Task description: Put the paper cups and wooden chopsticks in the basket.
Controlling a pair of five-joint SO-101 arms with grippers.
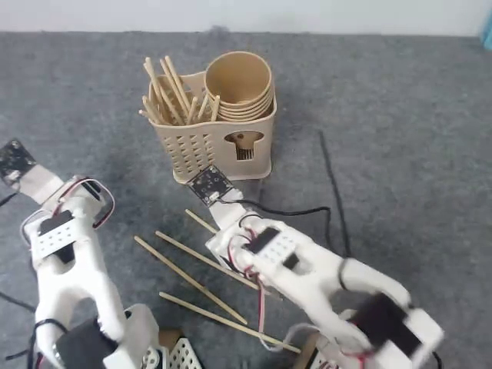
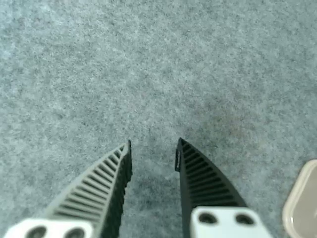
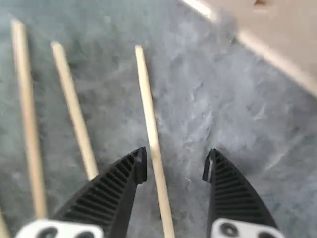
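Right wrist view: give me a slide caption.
Open right gripper above a wooden chopstick on grey carpet, more chopsticks alongside.

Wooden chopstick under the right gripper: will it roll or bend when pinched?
The thin wooden chopstick looks straight and stiff, so it probably won't bend. Lying off-centre in the open right gripper on grey carpet, it may pivot rather than roll.

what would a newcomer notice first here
The beige basket at the far side of the grey carpet stands out, already holding stacked paper cups and a bunch of chopsticks. In front of it, several loose chopsticks lie on the carpet, with the right hand open over one.
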